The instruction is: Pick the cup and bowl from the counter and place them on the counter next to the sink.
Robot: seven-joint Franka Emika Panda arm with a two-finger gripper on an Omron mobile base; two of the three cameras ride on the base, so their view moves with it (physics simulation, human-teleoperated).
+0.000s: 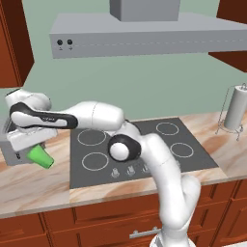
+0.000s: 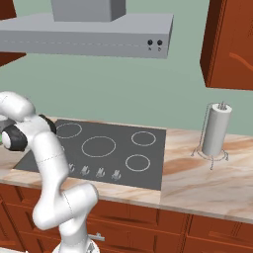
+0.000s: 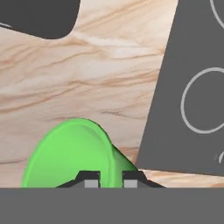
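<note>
cup (image 1: 40,156) above counter (image 1: 38,185), left of stovetop (image 1: 140,149)

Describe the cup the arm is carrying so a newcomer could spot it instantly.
Start at the dark stovetop and look left over the marbled counter, in front of the grey toaster. There the gripper is shut on the cup, tilted: small, handleless, the one bright green thing.

Stovetop, hood and towel holder along the green wall

A dark grey stovetop (image 1: 140,149) with five ring burners and a row of knobs lay under a grey range hood (image 1: 144,29). A paper towel roll (image 2: 216,130) stood upright in its wire holder, right of the stovetop. Reddish-brown wall cabinets (image 2: 230,44) hung above.
</note>
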